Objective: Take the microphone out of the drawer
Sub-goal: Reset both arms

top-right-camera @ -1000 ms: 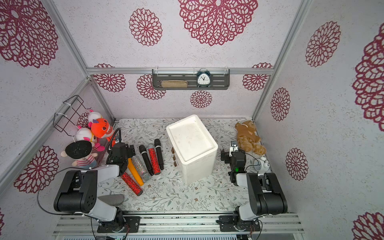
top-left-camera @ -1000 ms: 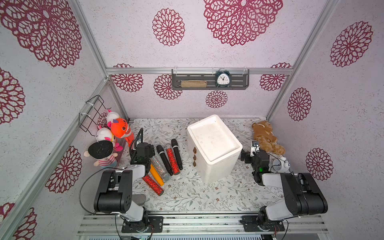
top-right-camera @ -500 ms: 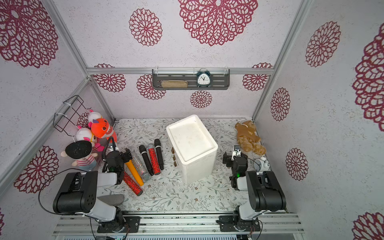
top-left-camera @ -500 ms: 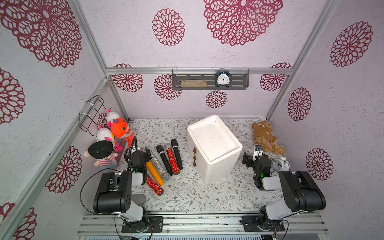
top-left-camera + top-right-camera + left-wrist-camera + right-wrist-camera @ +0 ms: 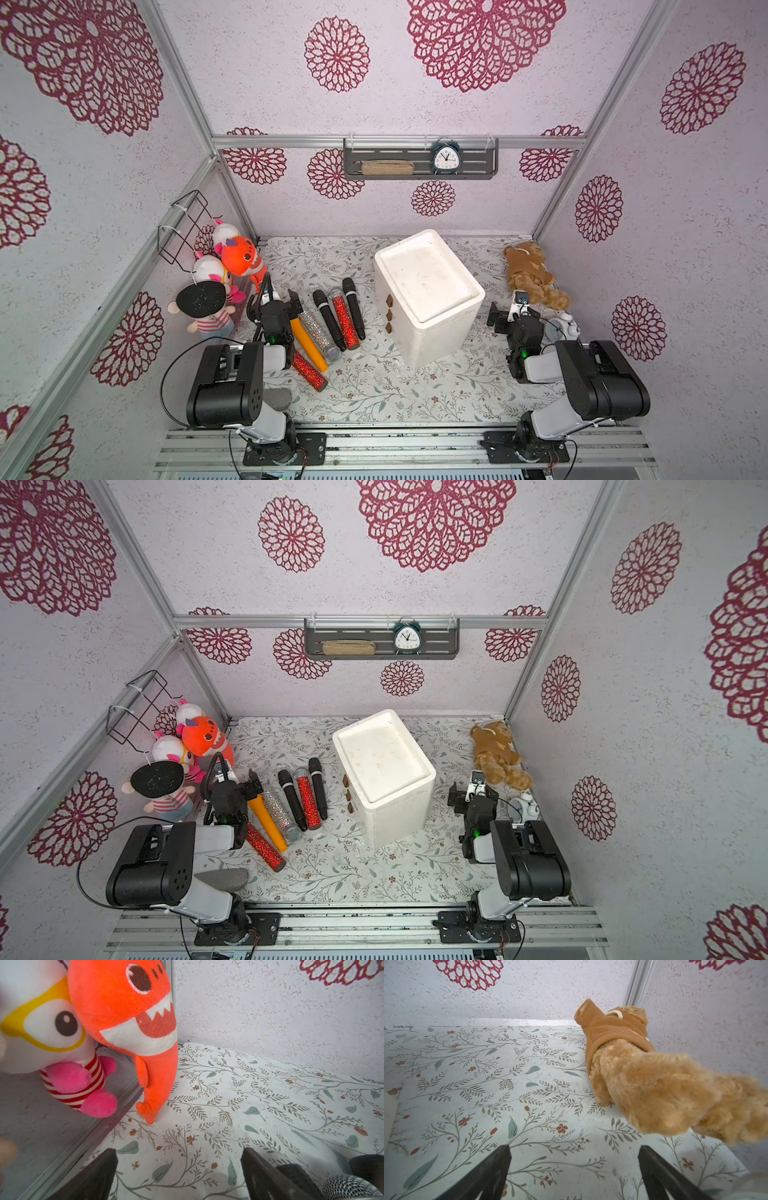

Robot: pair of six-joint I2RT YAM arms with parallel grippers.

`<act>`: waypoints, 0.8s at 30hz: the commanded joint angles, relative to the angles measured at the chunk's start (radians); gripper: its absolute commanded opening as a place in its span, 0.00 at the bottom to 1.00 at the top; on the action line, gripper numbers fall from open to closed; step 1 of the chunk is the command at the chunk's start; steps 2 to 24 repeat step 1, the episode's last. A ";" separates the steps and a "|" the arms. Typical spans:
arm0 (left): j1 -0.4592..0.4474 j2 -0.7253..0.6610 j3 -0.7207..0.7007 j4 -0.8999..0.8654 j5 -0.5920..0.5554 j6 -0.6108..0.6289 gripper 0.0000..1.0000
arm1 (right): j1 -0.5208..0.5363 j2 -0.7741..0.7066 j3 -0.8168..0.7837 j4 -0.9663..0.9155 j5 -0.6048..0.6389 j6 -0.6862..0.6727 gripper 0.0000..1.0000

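Task status: the white drawer unit (image 5: 428,291), centre of both top views, appears to have its three brown-handled fronts shut. Six microphones (image 5: 328,319) lie on the floral table (image 5: 374,390) just left of it, so removal reads as done, though the interior is hidden. Microphones: side by side, near parallel, long axes running upper left to lower right, the black pair head-up in frame, the silver glitter one head-down. Left gripper (image 5: 178,1151) and right gripper (image 5: 574,1147): fingers spread wide, nothing between them.
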 commanded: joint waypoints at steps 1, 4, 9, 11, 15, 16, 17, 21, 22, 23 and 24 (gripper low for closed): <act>0.000 0.005 0.002 0.028 -0.006 0.007 0.97 | -0.003 -0.007 0.014 0.043 0.017 0.015 0.99; 0.000 0.005 0.002 0.028 -0.006 0.007 0.97 | -0.003 -0.007 0.014 0.043 0.017 0.015 0.99; 0.000 0.005 0.002 0.028 -0.006 0.007 0.97 | -0.003 -0.007 0.014 0.043 0.017 0.015 0.99; 0.000 0.005 0.002 0.028 -0.006 0.007 0.97 | -0.003 -0.007 0.014 0.043 0.017 0.015 0.99; 0.000 0.005 0.002 0.028 -0.006 0.007 0.97 | -0.003 -0.007 0.014 0.043 0.017 0.015 0.99; 0.000 0.005 0.002 0.028 -0.006 0.007 0.97 | -0.003 -0.007 0.014 0.043 0.017 0.015 0.99; 0.000 0.005 0.002 0.028 -0.006 0.007 0.97 | -0.003 -0.007 0.014 0.043 0.017 0.015 0.99; 0.000 0.005 0.002 0.028 -0.006 0.007 0.97 | -0.003 -0.007 0.014 0.043 0.017 0.015 0.99; 0.000 0.005 0.002 0.028 -0.006 0.007 0.97 | -0.003 -0.007 0.014 0.043 0.017 0.015 0.99; 0.000 0.005 0.002 0.028 -0.006 0.007 0.97 | -0.003 -0.007 0.014 0.043 0.017 0.015 0.99; 0.000 0.005 0.002 0.028 -0.006 0.007 0.97 | -0.003 -0.007 0.014 0.043 0.017 0.015 0.99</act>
